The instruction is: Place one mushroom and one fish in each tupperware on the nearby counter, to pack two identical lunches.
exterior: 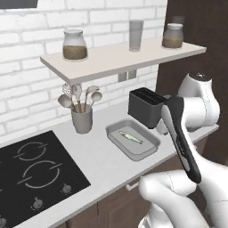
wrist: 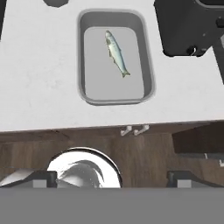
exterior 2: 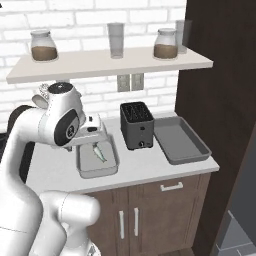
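One grey tupperware (wrist: 113, 87) sits on the off-white counter (wrist: 39, 87) with a silvery fish (wrist: 116, 53) lying lengthwise inside it. The same tupperware (exterior: 147, 143) and fish (exterior: 131, 137) lie left of the black toaster in the left base view. A second tupperware (exterior 2: 181, 142) stands right of the toaster with nothing in it. My gripper (wrist: 111, 177) hangs above the counter's front edge, on the near side of the tray with the fish (exterior 2: 100, 152), open wide and holding nothing. The mushroom is out of view.
A black toaster (exterior 2: 136, 125) stands between the two trays. A grey utensil holder (exterior: 82, 119) and a black hob (exterior: 35, 169) lie to the left. A wall shelf (exterior: 111, 60) with jars overhangs the counter. A tall dark cabinet (exterior 2: 220, 75) bounds the right end.
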{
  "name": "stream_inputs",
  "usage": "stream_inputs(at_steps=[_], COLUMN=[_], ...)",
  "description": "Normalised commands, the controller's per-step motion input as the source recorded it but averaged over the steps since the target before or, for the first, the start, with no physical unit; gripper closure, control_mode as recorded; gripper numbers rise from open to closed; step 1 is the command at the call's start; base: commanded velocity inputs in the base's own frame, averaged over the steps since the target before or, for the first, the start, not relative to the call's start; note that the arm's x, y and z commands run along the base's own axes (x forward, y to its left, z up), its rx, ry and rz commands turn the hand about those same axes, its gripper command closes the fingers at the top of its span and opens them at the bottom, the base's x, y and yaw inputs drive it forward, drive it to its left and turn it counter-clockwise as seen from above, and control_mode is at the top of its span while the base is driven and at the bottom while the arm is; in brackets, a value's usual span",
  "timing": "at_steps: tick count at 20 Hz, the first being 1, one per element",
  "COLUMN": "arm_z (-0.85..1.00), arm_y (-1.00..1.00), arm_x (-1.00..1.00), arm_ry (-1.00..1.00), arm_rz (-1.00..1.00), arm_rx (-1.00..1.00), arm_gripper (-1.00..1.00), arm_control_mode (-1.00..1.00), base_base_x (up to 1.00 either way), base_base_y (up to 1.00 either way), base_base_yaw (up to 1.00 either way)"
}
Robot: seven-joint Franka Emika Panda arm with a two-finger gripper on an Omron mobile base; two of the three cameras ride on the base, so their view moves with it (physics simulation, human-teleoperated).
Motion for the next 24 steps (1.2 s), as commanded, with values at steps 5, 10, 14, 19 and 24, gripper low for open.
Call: stream_inputs(at_steps=[5, 10, 14, 19, 24], arm_z=[0.66, 0.67, 0.77, 0.46, 0.15], arm_y=[0.0, 0.0, 0.0, 0.0, 0.0], arm_x=[-0.87, -0.72, -0.58, -0.81, -0.59], arm_ry=[-0.02, 0.0, 0.01, 0.0, 0.0], arm_rz=[-0.02, -0.05, -0.16, -0.16, -0.12], arm_rx=[0.19, 0.11, 0.0, 0.0, 0.0], arm_gripper=[-1.0, -1.0, -1.0, -1.0, -1.0], arm_control_mode=[-1.0, -1.0, -1.0, -1.0, -1.0], base_base_x=[0.0, 0.0, 0.0, 0.0, 0.0], base_base_y=[0.0, 0.0, 0.0, 0.0, 0.0], base_base_yaw=[0.0, 0.0, 0.0, 0.0, 0.0])
